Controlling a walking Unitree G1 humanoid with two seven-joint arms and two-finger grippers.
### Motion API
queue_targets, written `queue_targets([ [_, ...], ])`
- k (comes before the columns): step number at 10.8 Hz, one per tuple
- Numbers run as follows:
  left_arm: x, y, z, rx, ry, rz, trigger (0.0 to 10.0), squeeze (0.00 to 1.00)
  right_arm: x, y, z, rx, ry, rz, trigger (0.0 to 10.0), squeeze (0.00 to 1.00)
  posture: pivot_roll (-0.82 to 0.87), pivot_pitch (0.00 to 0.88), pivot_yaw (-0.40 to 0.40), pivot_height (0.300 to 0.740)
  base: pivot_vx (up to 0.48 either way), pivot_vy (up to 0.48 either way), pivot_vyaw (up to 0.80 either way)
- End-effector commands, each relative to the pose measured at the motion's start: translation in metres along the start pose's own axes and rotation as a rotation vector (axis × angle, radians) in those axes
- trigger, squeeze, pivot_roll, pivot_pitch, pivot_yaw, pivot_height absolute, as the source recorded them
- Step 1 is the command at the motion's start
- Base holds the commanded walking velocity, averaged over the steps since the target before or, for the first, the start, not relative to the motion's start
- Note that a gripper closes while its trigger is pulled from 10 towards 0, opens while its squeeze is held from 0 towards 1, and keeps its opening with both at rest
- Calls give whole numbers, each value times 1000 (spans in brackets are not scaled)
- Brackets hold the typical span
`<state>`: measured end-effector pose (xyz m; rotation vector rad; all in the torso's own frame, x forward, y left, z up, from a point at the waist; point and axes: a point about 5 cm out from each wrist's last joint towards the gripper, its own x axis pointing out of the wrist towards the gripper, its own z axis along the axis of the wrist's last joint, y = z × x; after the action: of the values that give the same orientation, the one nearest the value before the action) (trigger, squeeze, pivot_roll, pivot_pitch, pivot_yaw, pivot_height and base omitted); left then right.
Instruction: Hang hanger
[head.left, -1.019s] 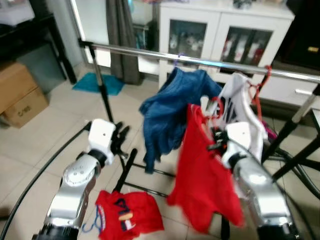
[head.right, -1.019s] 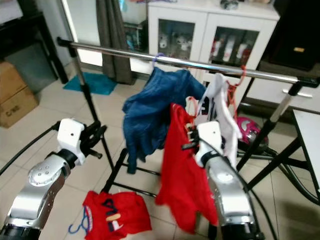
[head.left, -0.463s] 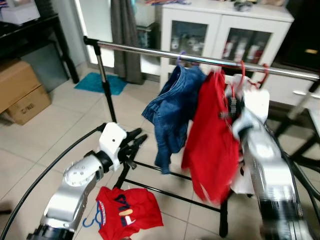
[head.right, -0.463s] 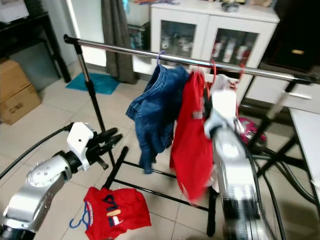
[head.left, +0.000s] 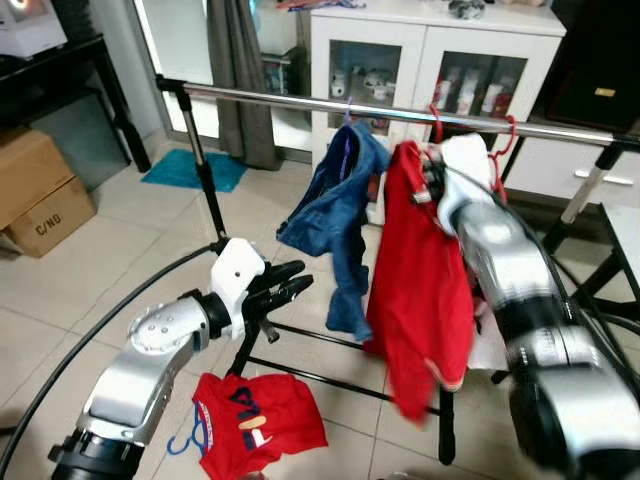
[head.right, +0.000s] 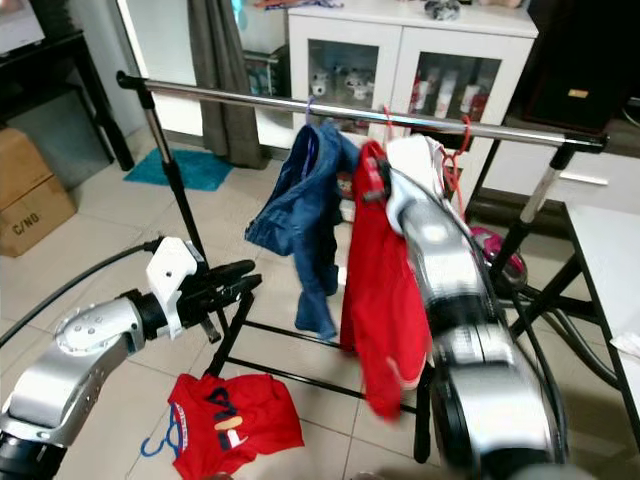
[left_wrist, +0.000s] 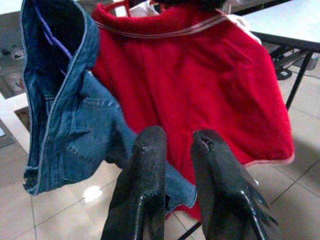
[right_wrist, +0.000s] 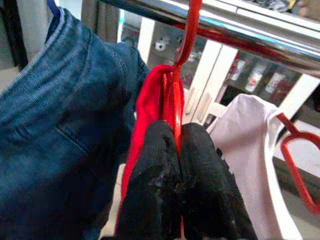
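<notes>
A red hanger (right_wrist: 176, 100) carries a red shirt (head.left: 422, 290). Its hook (right_wrist: 189, 25) curves over the silver rail (head.left: 300, 100), between blue jeans (head.left: 335, 215) and a white shirt (head.left: 470, 158) on another red hanger (head.left: 505, 135). My right gripper (right_wrist: 176, 150) is shut on the hanger's neck just under the rail, seen from the head at the right gripper (head.left: 432, 185). My left gripper (head.left: 290, 283) hovers low by the rack's left post. Its fingers (left_wrist: 145, 150) are a little apart, holding nothing and pointing toward the jeans and red shirt.
A second red shirt on a blue hanger (head.left: 255, 425) lies on the tile floor under my left arm. The rack's black base bars (head.left: 330, 372) cross the floor. Cardboard boxes (head.left: 40, 200) stand left, a white cabinet (head.left: 430, 50) behind, and a black cable (head.left: 100, 310) loops round.
My right gripper has raised the red shirt on its hanger a little and brought it to the rail, where the hook now sits over it. My left gripper has moved in toward the rack.
</notes>
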<state>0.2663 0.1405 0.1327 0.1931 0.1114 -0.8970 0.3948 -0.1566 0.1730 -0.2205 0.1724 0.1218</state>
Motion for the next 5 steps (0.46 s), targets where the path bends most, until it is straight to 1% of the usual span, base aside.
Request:
queue_targets([
  [1,0,2,6,15,-7,-9,10000,0,4,-2,18,1,-59,-15,10000,0,-1,0,20,740,0,0,0],
  [2,-2,3,7,14,-4,-9,10000,0,10,-4,26,23,-50,-33,10000,0,6,0,15,740,0,0,0],
  [4,-6,4,5,14,16,-9,10000,0,17,-3,35,48,13,-42,10000,0,11,0,21,740,0,0,0],
  [5,-7,4,5,12,23,-17,10000,0,19,0,35,40,48,-25,10000,0,13,0,22,740,0,0,0],
])
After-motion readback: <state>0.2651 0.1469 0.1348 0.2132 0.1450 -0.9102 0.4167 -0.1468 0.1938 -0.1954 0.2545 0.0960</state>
